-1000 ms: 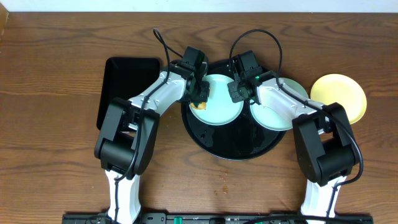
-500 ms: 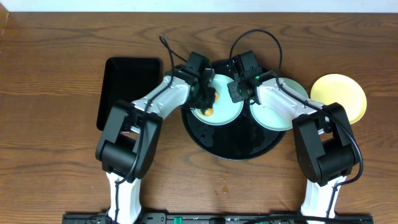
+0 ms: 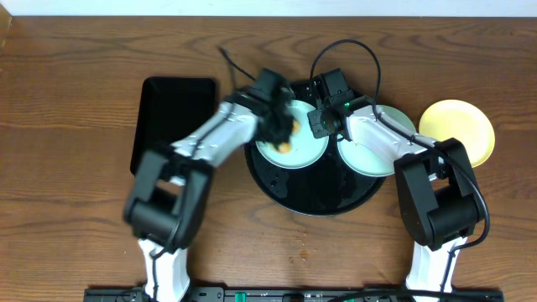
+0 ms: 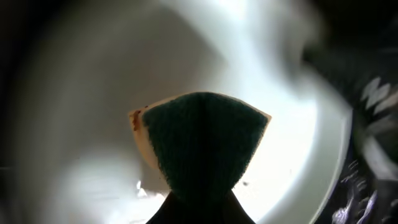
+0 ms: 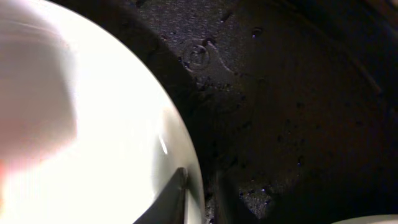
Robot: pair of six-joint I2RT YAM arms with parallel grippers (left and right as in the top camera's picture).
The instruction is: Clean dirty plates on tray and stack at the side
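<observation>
One pale blue plate (image 3: 306, 151) lies on the round black tray (image 3: 315, 197), right under my left gripper (image 3: 284, 134), whose jaws are clamped on a green-faced sponge (image 4: 199, 143). My right gripper (image 3: 319, 127) sits at that plate's rim; pinching or loose, I cannot tell. A second blue plate (image 3: 369, 158) lies just right of those jaws, and a yellow plate (image 3: 457, 130) farther right, off the tray.

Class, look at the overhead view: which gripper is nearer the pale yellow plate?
Right. The right gripper is at the right rim of the middle plate, toward the yellow plate; the left gripper is over that plate's left half, farther off.
</observation>
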